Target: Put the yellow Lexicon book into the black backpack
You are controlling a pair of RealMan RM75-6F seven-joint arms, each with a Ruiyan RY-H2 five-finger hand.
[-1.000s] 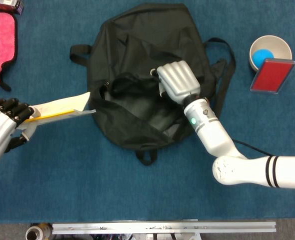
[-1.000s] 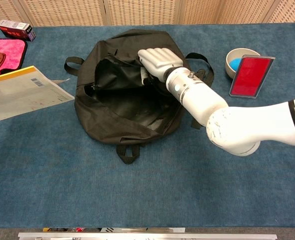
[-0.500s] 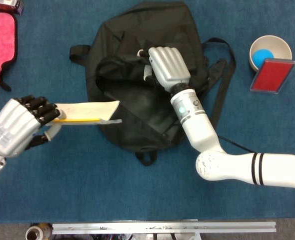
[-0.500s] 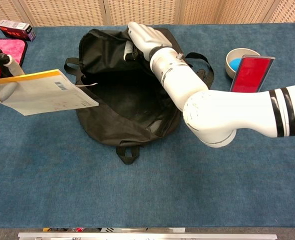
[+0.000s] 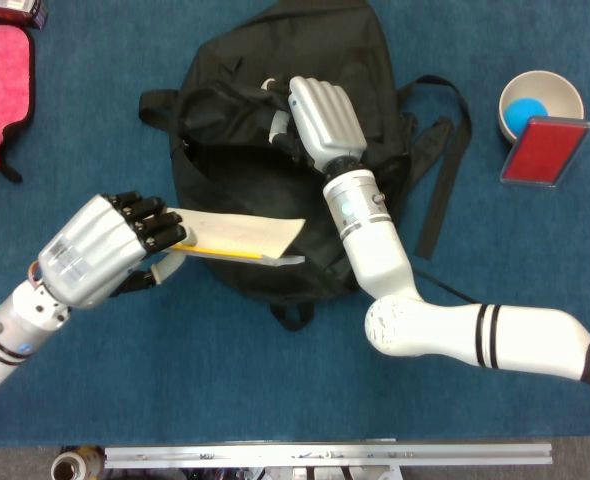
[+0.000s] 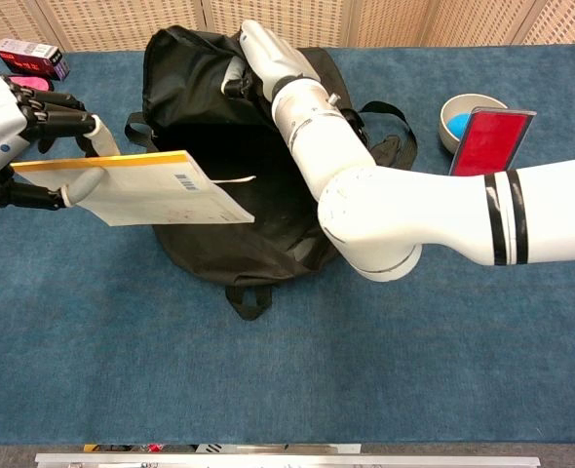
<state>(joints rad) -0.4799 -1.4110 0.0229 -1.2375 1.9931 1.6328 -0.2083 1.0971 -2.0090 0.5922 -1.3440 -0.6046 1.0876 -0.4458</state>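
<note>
A: Yellow Lexicon book (image 5: 237, 239), thin, pale-covered with a yellow spine edge: gripped at its near end by the left hand (image 5: 103, 248), dark fingers on top, thumb beneath. Held roughly level, clear of the worktop.

B: Where's the far end?

A: Its far corner sits over the open mouth of the black fabric backpack (image 5: 275, 150). Chest view shows the book (image 6: 136, 187) with a barcode on the cover, hanging in front of the dark opening, not yet inside.

B: Right hand?

A: Right hand (image 5: 318, 120) clamped on the backpack's upper flap, fingers curled over the fabric, lifting it so the mouth gapes; same in chest view (image 6: 260, 54).

B: Surroundings?

A: Blue carpeted worktop (image 5: 275, 400). Far right, a white bowl (image 5: 541, 102) holding a blue ball (image 5: 524, 116), a red rectangular case (image 5: 545, 150) leaning on it. Pink cloth (image 5: 0, 75) at far left.
</note>
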